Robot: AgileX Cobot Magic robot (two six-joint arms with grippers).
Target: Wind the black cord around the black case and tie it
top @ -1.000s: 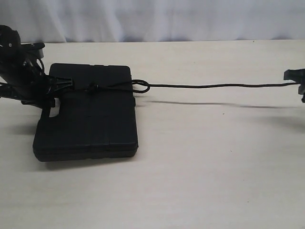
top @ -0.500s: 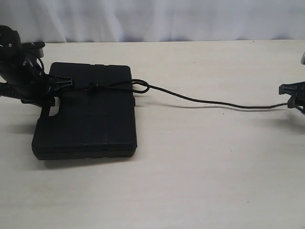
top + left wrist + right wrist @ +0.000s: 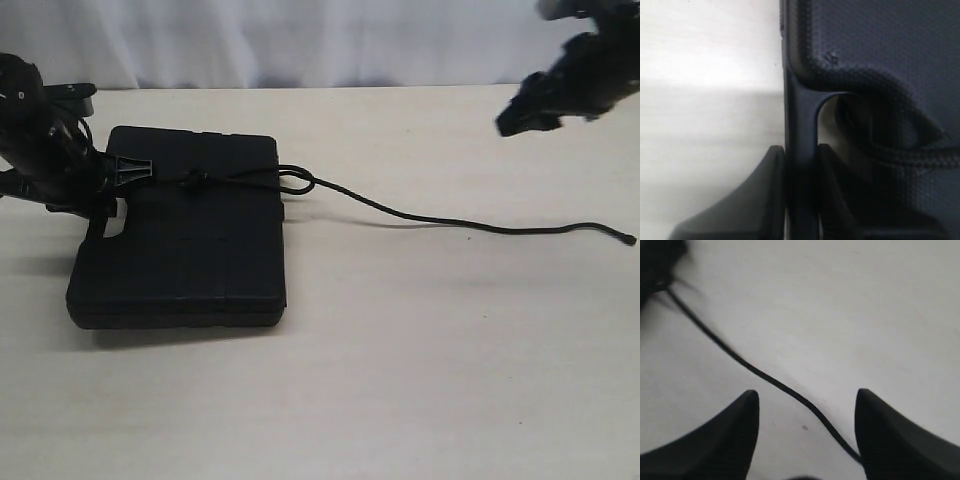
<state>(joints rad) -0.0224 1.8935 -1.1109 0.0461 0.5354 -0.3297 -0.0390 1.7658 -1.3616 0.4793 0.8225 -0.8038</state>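
The black case (image 3: pixel 185 235) lies flat on the table at the left. The black cord (image 3: pixel 470 226) crosses the case's far part with a knot (image 3: pixel 195 180) on top and a loop (image 3: pixel 297 180) at its right edge. From there it trails slack across the table to its knobbed tip (image 3: pixel 630 240). My left gripper (image 3: pixel 125 172) is shut on the case's handle bar (image 3: pixel 801 150). High above the table at the right hangs my right gripper (image 3: pixel 512 118), open and empty. The cord (image 3: pixel 770 380) lies on the table below its fingers.
A pale curtain (image 3: pixel 320 40) hangs behind the table's far edge. The light tabletop (image 3: pixel 420 360) stretches in front of and to the right of the case.
My right gripper has let go of the cord end and risen up and left. The cord, taut a second ago, has dropped slack onto the table. The left gripper has kept still.
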